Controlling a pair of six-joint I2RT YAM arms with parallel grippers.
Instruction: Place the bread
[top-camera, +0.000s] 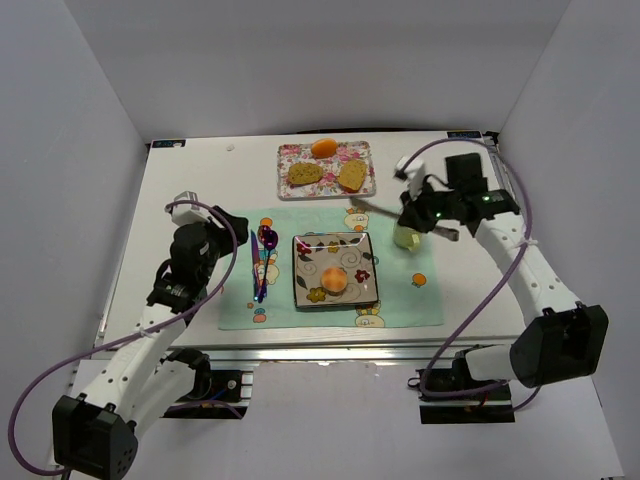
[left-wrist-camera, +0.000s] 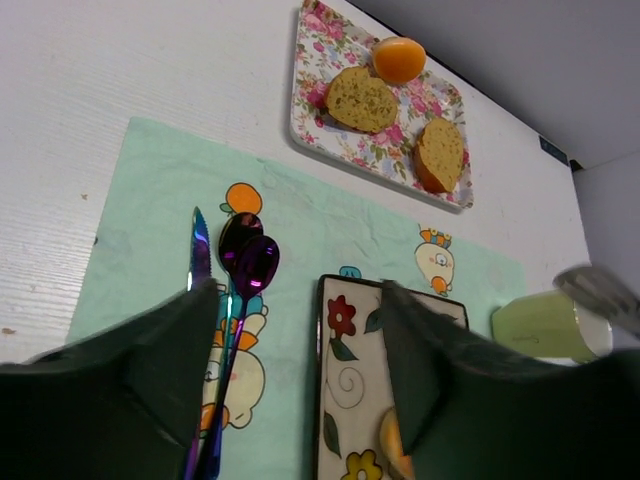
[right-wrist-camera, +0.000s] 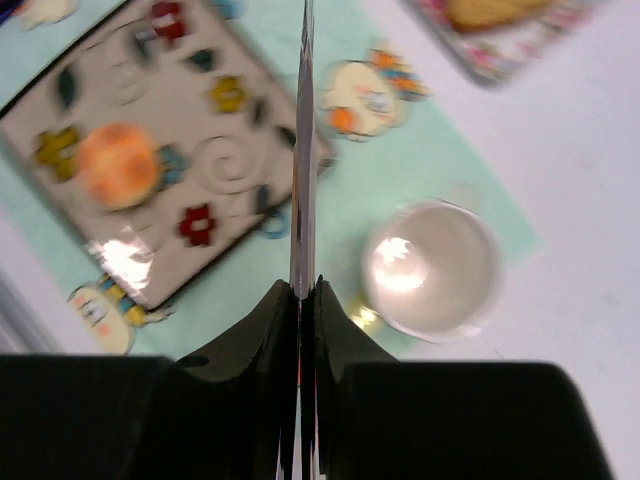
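Note:
The bread, a small round golden-tan bun (top-camera: 333, 279), lies in the middle of the square flower-patterned plate (top-camera: 307, 256) on the mint placemat. It shows in the right wrist view (right-wrist-camera: 118, 165), and its edge peeks out behind my left finger (left-wrist-camera: 390, 447). My left gripper (top-camera: 238, 226) is open and empty, over the placemat's left edge, left of the purple spoons (left-wrist-camera: 250, 262); it also shows in its own wrist view (left-wrist-camera: 300, 300). My right gripper (top-camera: 412, 212) is shut on a thin silver utensil (right-wrist-camera: 303, 150), above the placemat right of the plate; its wrist view shows the shut jaws (right-wrist-camera: 305, 288).
A floral tray (top-camera: 286, 172) at the back holds two flat brown bread slices (top-camera: 305, 173) and an orange fruit (top-camera: 322, 147). A pale green cup (top-camera: 405, 238) stands at the placemat's right edge, under my right gripper. A knife (left-wrist-camera: 199, 250) lies left of the spoons.

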